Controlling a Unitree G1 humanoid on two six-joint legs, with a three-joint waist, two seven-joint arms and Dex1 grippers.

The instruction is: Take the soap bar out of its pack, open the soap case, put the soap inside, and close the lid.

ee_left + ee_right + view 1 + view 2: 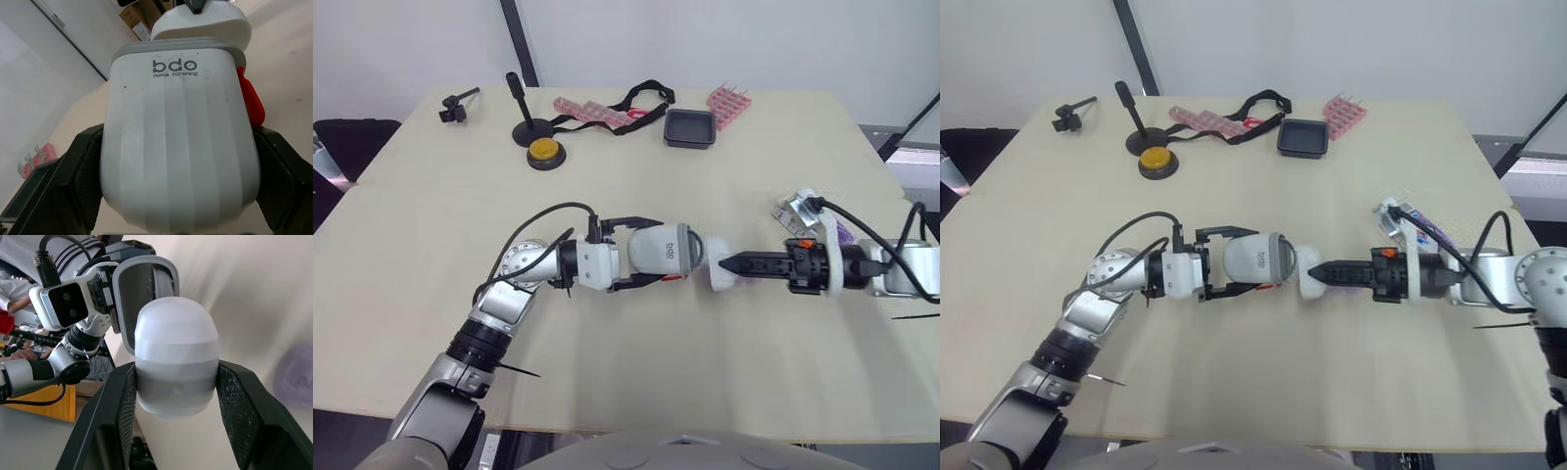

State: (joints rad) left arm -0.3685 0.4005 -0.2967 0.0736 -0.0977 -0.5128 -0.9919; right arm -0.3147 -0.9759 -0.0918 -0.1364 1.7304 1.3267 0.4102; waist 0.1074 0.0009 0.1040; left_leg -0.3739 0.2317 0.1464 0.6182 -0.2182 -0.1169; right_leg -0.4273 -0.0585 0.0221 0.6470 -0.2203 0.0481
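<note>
My left gripper (651, 252) is shut on the soap case (664, 250), a white ribbed box with a grey rim and "bdo" printed on it (181, 142). It is held sideways above the table, its open grey-rimmed mouth (142, 289) facing right. My right gripper (729, 264) is shut on the white rounded lid (717, 279), which sits between the black fingers (115, 421). The lid is right at the case's mouth. Something small and red (252, 95) shows beside the case. The torn soap pack (800, 211) lies near the right arm.
At the back of the table stand a black tray (689, 128), a yellow button (545, 152), a black stand (524, 113), a black strap (641, 98), pink items (728, 105) and a small black clamp (455, 108). The table's right edge is close to the right arm.
</note>
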